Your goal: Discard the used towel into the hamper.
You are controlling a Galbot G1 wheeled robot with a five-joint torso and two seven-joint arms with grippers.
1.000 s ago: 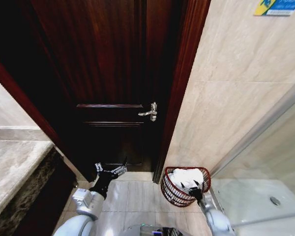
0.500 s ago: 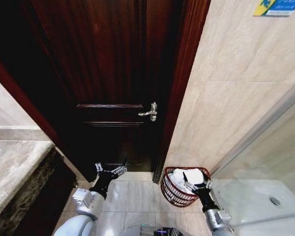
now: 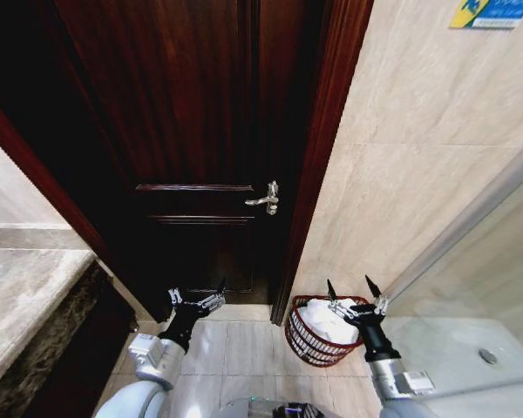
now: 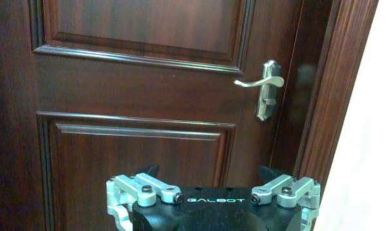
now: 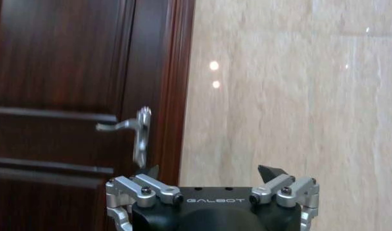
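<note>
Dark wood fills your upper field: a panelled door point(image 3: 192, 139) with a silver lever handle point(image 3: 265, 198), a pale tiled wall point(image 3: 418, 174) to its right, and a tiled floor point(image 3: 235, 344) below. At about five o'clock from the handle, the hamper point(image 3: 318, 335) stands on the floor against the wall by the door frame, and the white towel point(image 3: 327, 318) lies bunched inside it, so you can judge the discard itself as done; what looks left is only to bring the arm clear. Your right gripper point(image 3: 356, 296) is above the hamper's rim, at roughly one o'clock from the towel, jaws spread wide and holding nothing. A second ago it sat low in the basket on the towel; half a second ago it was partway up; now it is raised clear. Your left gripper point(image 3: 196, 301) is parked at nine o'clock from the hamper, near the door's foot, jaws apart and unmoved.
</note>
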